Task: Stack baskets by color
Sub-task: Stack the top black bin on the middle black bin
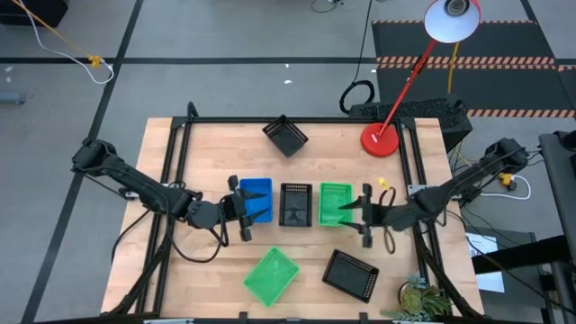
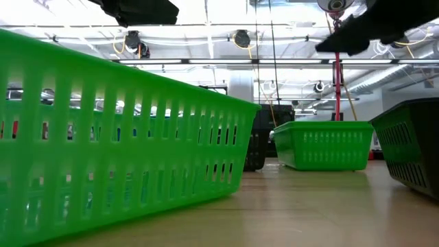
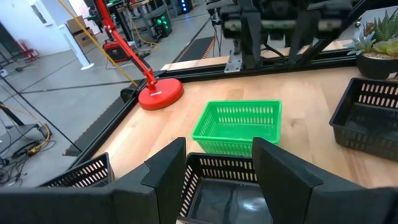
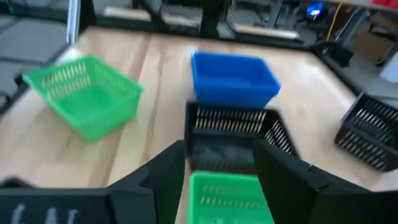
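Three baskets stand side by side at mid-table: a blue basket (image 1: 257, 198), a black basket (image 1: 295, 204) and a green basket (image 1: 335, 203). My left gripper (image 1: 239, 209) hovers open at the blue basket's left side and looks over the black basket (image 3: 224, 193) toward the green basket (image 3: 239, 127). My right gripper (image 1: 363, 216) hovers open at the green basket's right side, above its rim (image 4: 227, 196). Another black basket (image 1: 285, 135) sits at the far edge. A second green basket (image 1: 271, 274) and a third black basket (image 1: 349, 273) rest near the front edge.
A red round lamp base (image 1: 380, 139) with its slanting arm stands at the far right of the table. A potted plant (image 1: 418, 301) sits at the near right corner. Black frame rails (image 1: 171, 153) run along the table's left, right and far sides.
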Motion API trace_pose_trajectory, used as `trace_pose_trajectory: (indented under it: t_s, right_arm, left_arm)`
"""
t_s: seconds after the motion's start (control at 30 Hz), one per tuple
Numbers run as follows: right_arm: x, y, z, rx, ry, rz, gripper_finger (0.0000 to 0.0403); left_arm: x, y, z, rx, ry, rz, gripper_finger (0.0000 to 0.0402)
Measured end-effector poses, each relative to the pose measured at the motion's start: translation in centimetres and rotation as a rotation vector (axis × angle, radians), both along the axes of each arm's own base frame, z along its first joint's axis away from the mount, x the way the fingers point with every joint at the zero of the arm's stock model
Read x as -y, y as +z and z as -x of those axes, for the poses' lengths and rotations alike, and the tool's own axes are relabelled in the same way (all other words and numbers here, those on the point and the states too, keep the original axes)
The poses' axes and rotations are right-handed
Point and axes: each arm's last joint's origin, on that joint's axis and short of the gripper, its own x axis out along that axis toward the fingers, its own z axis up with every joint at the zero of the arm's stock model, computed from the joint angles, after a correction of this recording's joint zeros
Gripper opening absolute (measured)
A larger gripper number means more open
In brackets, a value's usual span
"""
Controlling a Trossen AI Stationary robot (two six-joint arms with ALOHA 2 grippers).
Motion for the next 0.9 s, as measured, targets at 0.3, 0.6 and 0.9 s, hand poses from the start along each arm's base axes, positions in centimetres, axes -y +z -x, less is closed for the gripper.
trace_pose_trajectory:
  t_s: [0.3,0.6,0.9]
  right_arm:
    - [0.9,2.4,1.0,0.089,0.021,0.064,0.0151]
    - [1.5,6.6,0.0,0.132,-0.004,0.142,0.0059]
    - [3.0,8.3,-0.5,0.134,-0.080,0.170,0.0010]
  left_arm:
    - [0.0,0.0,0.0,0.001,0.000,-0.001,0.0186]
    - [0.0,0.0,0.0,0.001,0.000,-0.001,0.0186]
    - [0.0,0.0,0.0,0.001,0.000,-0.003,0.0186]
